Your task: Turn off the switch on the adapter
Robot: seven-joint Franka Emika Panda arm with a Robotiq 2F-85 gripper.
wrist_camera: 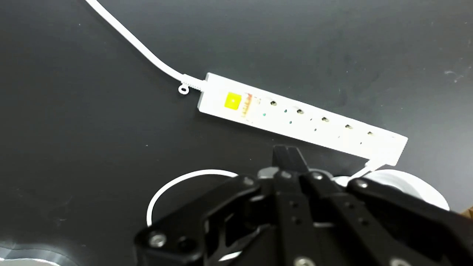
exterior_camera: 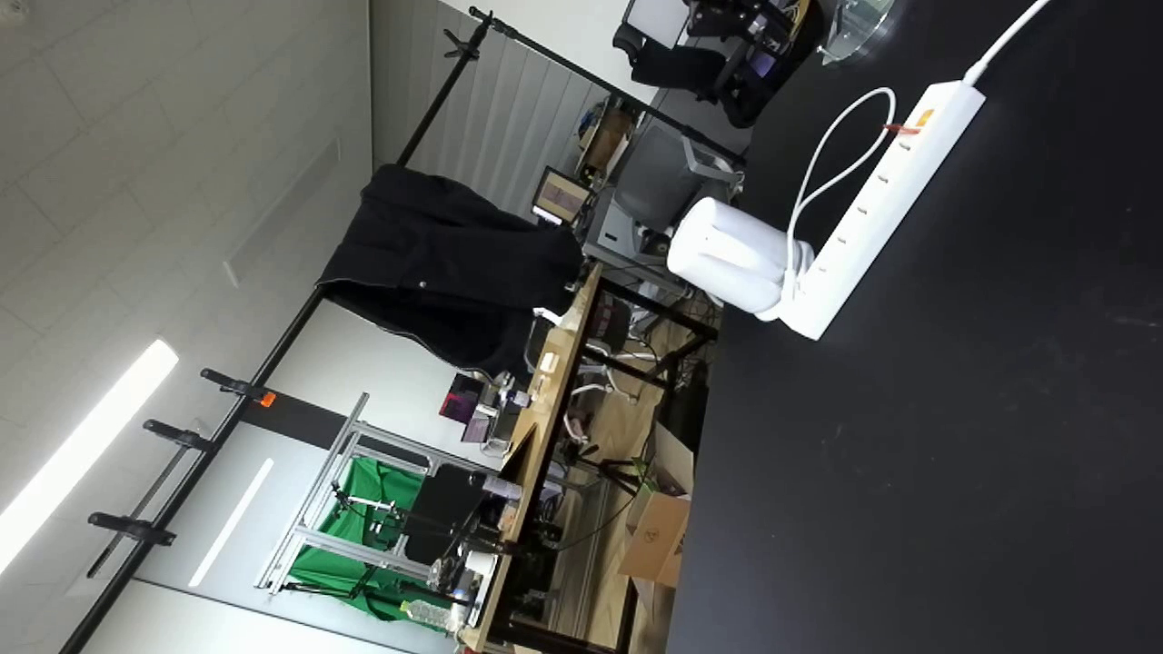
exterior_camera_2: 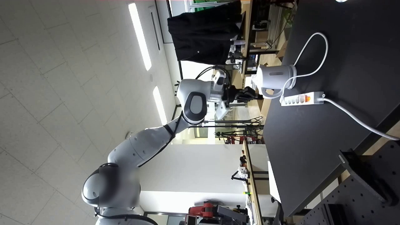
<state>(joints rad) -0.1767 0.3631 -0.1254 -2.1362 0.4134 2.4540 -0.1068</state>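
The adapter is a long white power strip lying flat on the black table; it shows in the wrist view (wrist_camera: 306, 123) and in both exterior views (exterior_camera: 872, 218) (exterior_camera_2: 295, 100). Its switch is a square button near the cord end, bright yellow in the wrist view (wrist_camera: 233, 101) and orange in the exterior views (exterior_camera: 925, 118) (exterior_camera_2: 307, 98). My gripper (wrist_camera: 287, 147) is shut and empty, its fingertips together. In the wrist view the tips appear beside the strip's long side, right of the switch. In an exterior view the gripper (exterior_camera_2: 260, 97) hangs above the table, apart from the strip.
A white kettle (exterior_camera: 731, 259) (exterior_camera_2: 276, 76) stands by the strip's far end, partly behind my gripper in the wrist view (wrist_camera: 410, 186). Its looped cord (exterior_camera_2: 326, 47) plugs in there. A thick white cable (wrist_camera: 136, 42) leaves the switch end. A clear dish (exterior_camera: 857, 27) sits near the edge.
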